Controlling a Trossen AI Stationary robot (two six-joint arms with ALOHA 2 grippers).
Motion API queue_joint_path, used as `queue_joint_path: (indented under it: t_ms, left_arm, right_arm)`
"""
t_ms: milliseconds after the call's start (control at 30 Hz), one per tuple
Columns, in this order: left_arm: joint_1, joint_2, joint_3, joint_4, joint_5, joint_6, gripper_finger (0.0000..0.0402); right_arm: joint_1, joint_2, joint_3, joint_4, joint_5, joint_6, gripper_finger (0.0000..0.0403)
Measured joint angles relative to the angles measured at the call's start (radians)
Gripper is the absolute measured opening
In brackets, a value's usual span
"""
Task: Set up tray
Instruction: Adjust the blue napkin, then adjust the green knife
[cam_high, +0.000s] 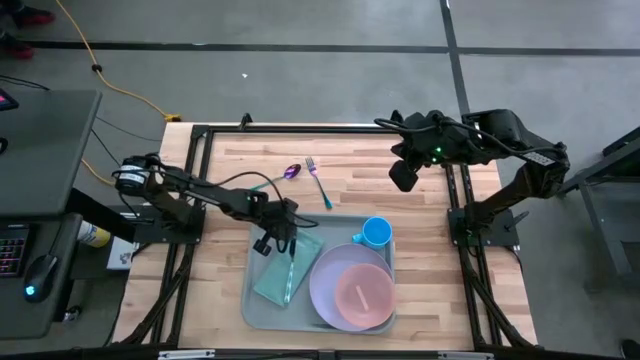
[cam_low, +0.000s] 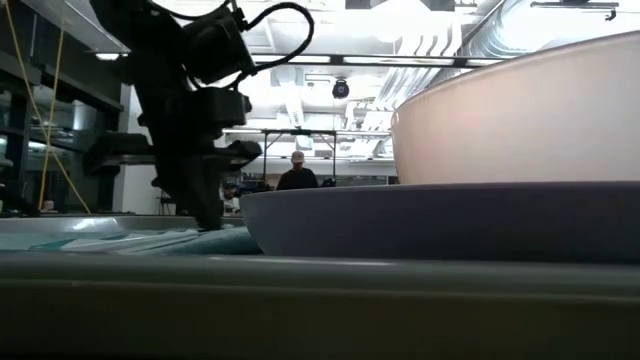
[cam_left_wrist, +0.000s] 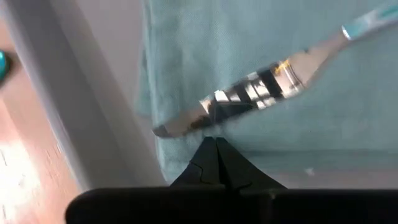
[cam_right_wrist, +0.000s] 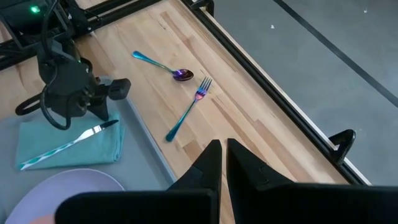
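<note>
Tray (cam_high: 262, 308) sits at the near edge of the worktop (cam_high: 420, 215), holding a teal napkin (cam_high: 283, 272) with a knife (cam_high: 291, 273) laid on it, a lavender plate (cam_high: 330, 292) carrying a pink bowl (cam_high: 361, 294), and a blue cup (cam_high: 376, 232). Left end effector (cam_high: 277, 243) is closed, empty, at the napkin's far end just beside the knife tip. Right end effector (cam_high: 403, 176) is closed, empty, raised over the far right; a spoon (cam_high: 283, 175) and fork (cam_high: 318, 181) lie on the worktop beyond the tray.
</note>
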Motion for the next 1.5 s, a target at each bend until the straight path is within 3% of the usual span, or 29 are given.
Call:
queue_joint_path:
  t_ms: [133, 267, 533, 733, 900, 1333, 1500]
  left_arm:
    - [0.0, 0.02, 0.002, 0.009, -0.001, -0.003, 0.0023]
    - [-0.001, 0.022, 0.003, -0.003, -0.043, -0.099, 0.001]
    - [-0.001, 0.023, 0.002, -0.006, -0.232, -0.458, 0.0015]
    - [-0.005, 0.024, 0.001, -0.004, -0.298, -0.759, 0.0011]
    - [-0.04, 0.027, -0.001, 0.069, -0.32, -0.828, 0.0023]
    - [-0.128, -0.002, 0.0, 0.07, -0.069, -0.725, 0.003]
    - [-0.161, -0.002, 0.001, 0.056, 0.101, -0.758, 0.0032]
  right_arm:
    - [0.0, 0.0, 0.0, 0.0, 0.0, 0.001, 0.0]
    - [0.0, 0.0, 0.0, -0.005, 0.0, 0.001, 0.0]
    - [0.0, 0.0, 0.0, -0.026, -0.002, -0.001, 0.0]
    - [0.0, 0.0, 0.0, -0.053, -0.001, -0.001, 0.0]
    - [0.0, 0.0, 0.0, -0.072, -0.003, -0.005, 0.0]
    - [0.0, 0.0, 0.0, -0.076, -0.013, -0.05, 0.0]
    - [0.0, 0.0, 0.0, -0.076, -0.022, -0.074, 0.0]
